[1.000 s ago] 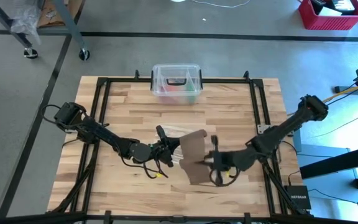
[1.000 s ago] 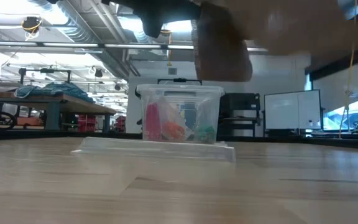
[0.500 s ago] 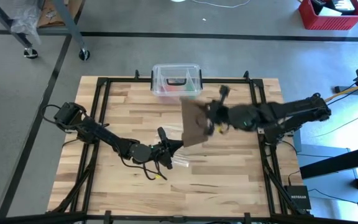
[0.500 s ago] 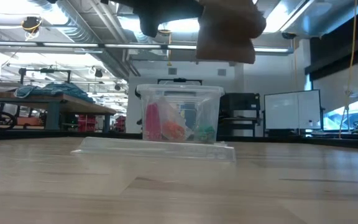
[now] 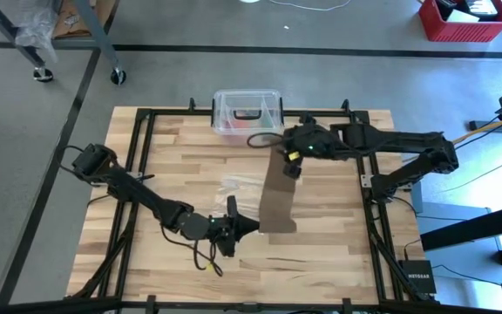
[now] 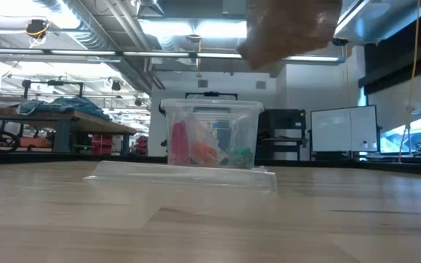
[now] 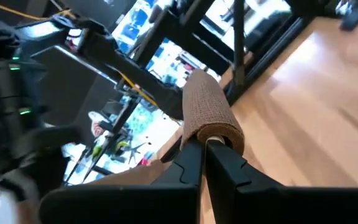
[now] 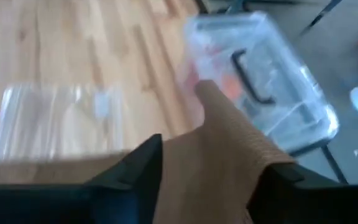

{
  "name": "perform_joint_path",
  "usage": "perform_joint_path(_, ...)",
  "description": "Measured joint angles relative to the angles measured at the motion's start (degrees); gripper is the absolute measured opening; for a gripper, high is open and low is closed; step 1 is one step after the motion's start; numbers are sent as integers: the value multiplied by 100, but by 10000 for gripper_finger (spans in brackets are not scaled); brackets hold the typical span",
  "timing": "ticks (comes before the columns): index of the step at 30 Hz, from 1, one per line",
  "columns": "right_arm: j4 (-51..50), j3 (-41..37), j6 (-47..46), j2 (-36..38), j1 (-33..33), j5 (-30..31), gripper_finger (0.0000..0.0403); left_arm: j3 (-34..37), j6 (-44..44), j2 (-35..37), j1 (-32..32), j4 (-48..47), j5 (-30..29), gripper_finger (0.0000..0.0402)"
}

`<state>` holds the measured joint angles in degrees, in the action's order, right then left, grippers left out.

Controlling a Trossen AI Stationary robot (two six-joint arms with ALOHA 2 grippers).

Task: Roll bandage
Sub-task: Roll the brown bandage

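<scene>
Between my left jaws (image 7: 205,146), pressed together, sits the started core of the bandage (image 5: 277,196): a few brown turns wound at their tips, high over the front middle of the surface (image 5: 338,253). From there the strip runs up and back as a taut band toward my right jaws (image 5: 293,157), which hang above the rear middle, near the clear box (image 5: 247,113).

Right jaws: the wrist view shows the two dark fingers (image 8: 138,165) standing either side of the brown cloth, spread with the band lying between them. Whether they bear on it I cannot tell; the cloth drapes across rather than looking nipped.

A clear bag (image 8: 55,115) lies flat on the wood under the band, well apart from it in height.

Step in hand, as I judge it: winding. Core is begun, most of the length is unrolled.

Next move calls for: right jaws retaking the free length so tension holds; left jaws turning to lay on another wrap, edges kept square. Risk: slack lets the roll loosen.
</scene>
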<state>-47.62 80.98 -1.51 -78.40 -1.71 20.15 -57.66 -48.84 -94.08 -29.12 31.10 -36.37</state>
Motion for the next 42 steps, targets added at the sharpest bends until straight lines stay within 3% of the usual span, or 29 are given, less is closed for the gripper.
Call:
perform_joint_path(3,-545,25,-379,253,200,-480,236,-157,335,237,-112,-25,34,0)
perform_joint_path(7,-646,-225,-739,659,775,-540,258,-166,758,649,-143,-58,555,0)
perform_joint_path(16,-242,-1308,-1239,1433,1855,522,258,-165,1113,1300,-71,-9,1934,0)
perform_joint_path(23,122,-2133,-1498,1393,1894,266,257,-165,1244,1387,176,-117,1927,0)
perform_joint_path(28,31,-2195,-1761,1303,1894,376,257,-158,1359,1383,261,-223,1869,0)
perform_joint_path(34,658,-2179,-1772,1451,1894,527,257,-158,1404,1385,268,-228,1803,0)
perform_joint_path(42,967,-1942,-2103,1704,2077,-1126,257,-158,1407,1512,88,-172,1051,0)
